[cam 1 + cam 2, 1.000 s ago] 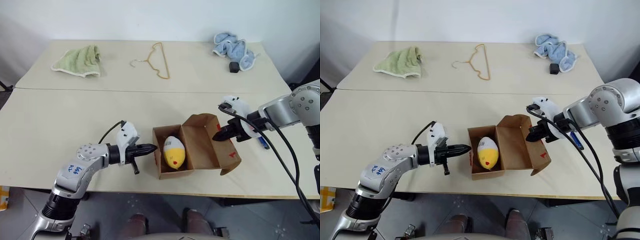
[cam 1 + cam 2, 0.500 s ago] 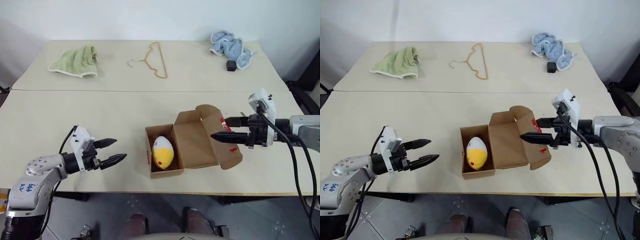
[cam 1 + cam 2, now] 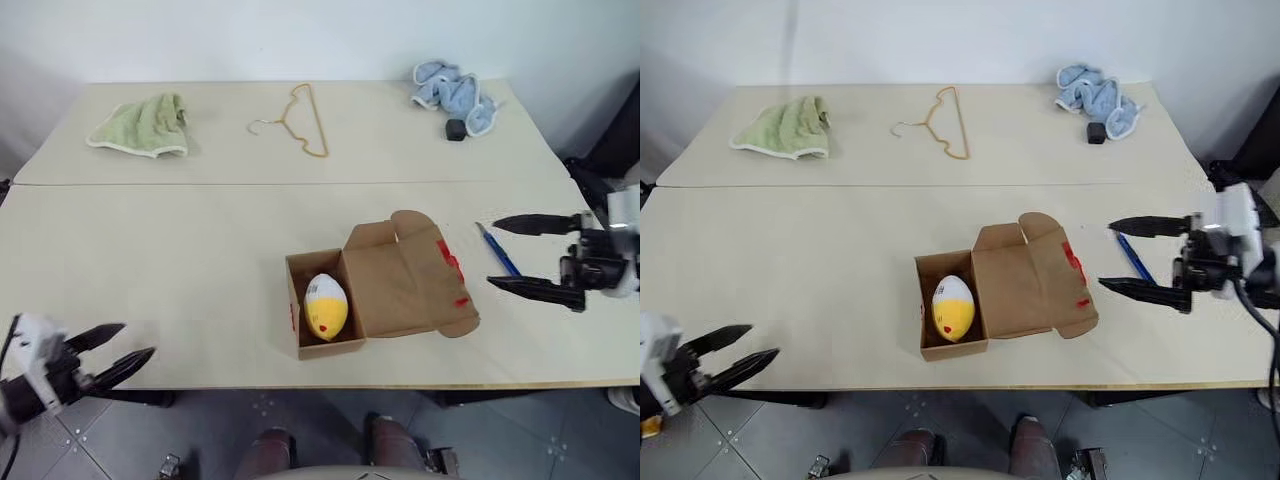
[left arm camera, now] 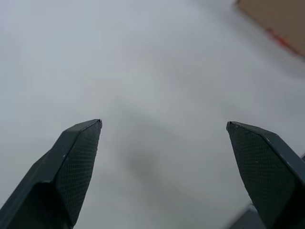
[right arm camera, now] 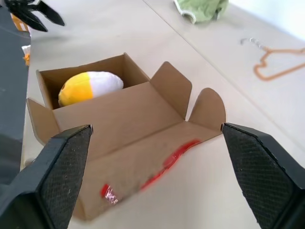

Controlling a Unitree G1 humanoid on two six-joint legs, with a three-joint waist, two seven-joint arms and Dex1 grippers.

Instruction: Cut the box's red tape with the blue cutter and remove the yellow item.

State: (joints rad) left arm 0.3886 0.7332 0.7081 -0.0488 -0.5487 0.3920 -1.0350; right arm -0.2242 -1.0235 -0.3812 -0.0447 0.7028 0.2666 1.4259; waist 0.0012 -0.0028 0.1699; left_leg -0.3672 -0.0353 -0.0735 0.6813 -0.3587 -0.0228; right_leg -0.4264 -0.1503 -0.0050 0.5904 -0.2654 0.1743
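The brown box [image 3: 395, 285] lies open near the table's front edge, its lid folded out flat toward the right. The yellow item [image 3: 325, 305], white at one end, rests inside the box. Strips of red tape [image 3: 448, 262] cling to the lid. On the table just right of the lid lies the blue cutter [image 3: 497, 250]. My right gripper [image 3: 493, 252] hovers open and empty right of the lid, one finger on each side of the cutter's line. My left gripper [image 3: 137, 340] is open and empty at the front left edge, far from the box.
Along the back of the table lie a pale green cloth [image 3: 140, 125], a gold wire hanger [image 3: 300, 120], a blue cloth [image 3: 450, 88] and a small black object [image 3: 455, 129]. A seam crosses the table [image 3: 150, 250] behind the box.
Both grippers went from shut to open and pulled away from the box, the left far out to the left, the right to the right. The lid now lies flatter.
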